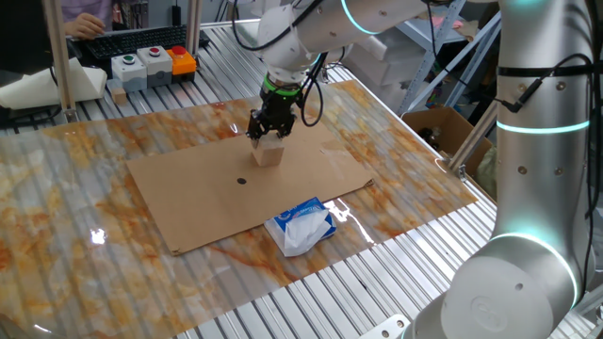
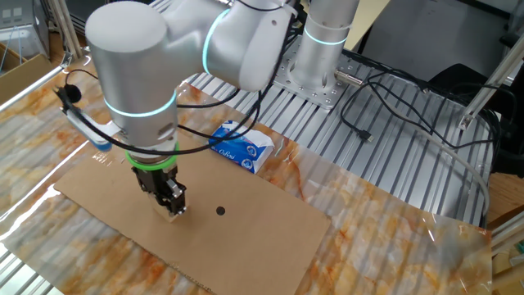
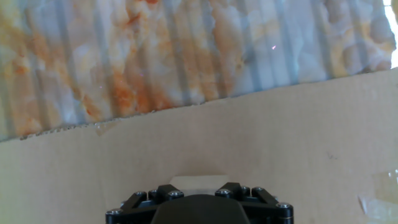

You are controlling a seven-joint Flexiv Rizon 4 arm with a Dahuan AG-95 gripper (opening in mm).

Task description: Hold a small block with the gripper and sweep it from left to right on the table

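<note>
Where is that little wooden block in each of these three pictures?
One fixed view: the small block sits upper middle, under the black gripper, on the cardboard sheet.
The other fixed view: the block is lower left, mostly hidden between the jaws.
Hand view: only its pale top edge shows, bottom centre.
Shared landmark: the cardboard sheet; the fixed views also share its dark dot beside the block.

hidden: small block [image 3: 198, 182] mostly behind claw [image 3: 199, 202] (only top edge shows) | cut off: claw base, fingertips unseen | grip unclear
</note>
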